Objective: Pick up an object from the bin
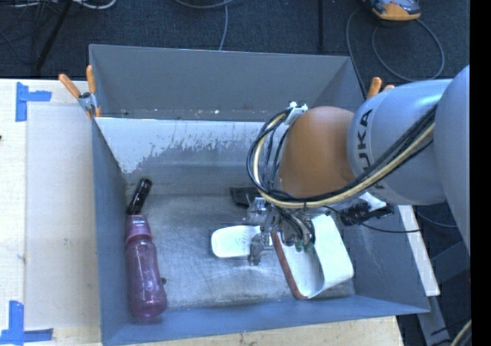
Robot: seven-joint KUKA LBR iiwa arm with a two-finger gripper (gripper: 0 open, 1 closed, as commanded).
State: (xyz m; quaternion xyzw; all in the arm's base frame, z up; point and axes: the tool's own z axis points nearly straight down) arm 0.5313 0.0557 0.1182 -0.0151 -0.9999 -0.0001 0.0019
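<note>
Even overhead light, bin (110,260) bottom mid-bright, upper far wall shaded, pale lit band on the slope below it, shadows soft and faint, mild sheen on the arm (414,145) and its orange cover (318,149), carpet (291,22) beyond dark.

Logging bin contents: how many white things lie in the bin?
2. A small flat white piece lies mid-floor beside the gripper; a larger white dish with a brown edge lies right of it, partly under the arm. The arm may hide others.

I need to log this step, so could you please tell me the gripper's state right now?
Gripper: cannot be told; it is at the right end of the white flat piece.
</note>
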